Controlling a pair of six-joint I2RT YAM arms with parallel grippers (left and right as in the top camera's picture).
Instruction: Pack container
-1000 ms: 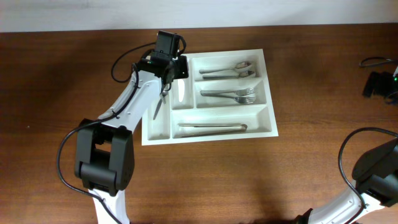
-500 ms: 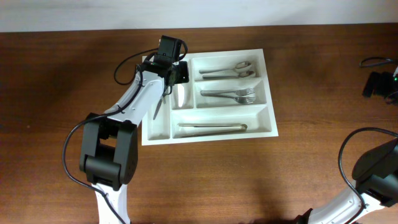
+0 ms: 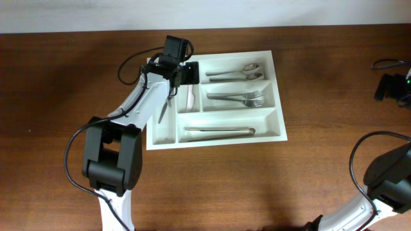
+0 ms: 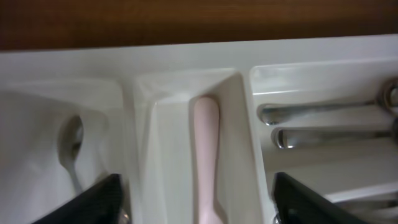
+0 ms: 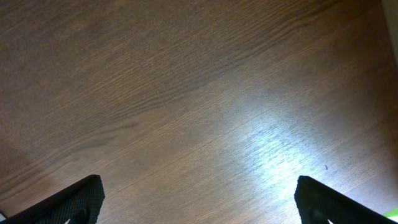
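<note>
The white container (image 3: 218, 142) lies at the table's middle with its compartments facing up. My left gripper (image 3: 182, 74) hovers over its upper left corner, open, with nothing between the fingers. Below it a pale utensil (image 4: 206, 155) lies lengthwise in the second narrow compartment, also visible from overhead as the pale utensil (image 3: 190, 96). A small spoon (image 4: 71, 142) rests in the outer narrow compartment. In the left wrist view the left gripper (image 4: 199, 211) straddles the pale utensil's compartment. My right gripper (image 5: 199, 199) is open over bare wood.
Spoons (image 3: 237, 72), forks (image 3: 243, 97) and a long metal utensil (image 3: 218, 131) fill the three long compartments. My right gripper (image 3: 390, 86), with its cable, hovers over the table's right edge. The right arm (image 3: 385, 176) stands at the lower right.
The left gripper has opened and let go of the pale utensil, which now lies in the second narrow compartment. The right arm has not moved.
</note>
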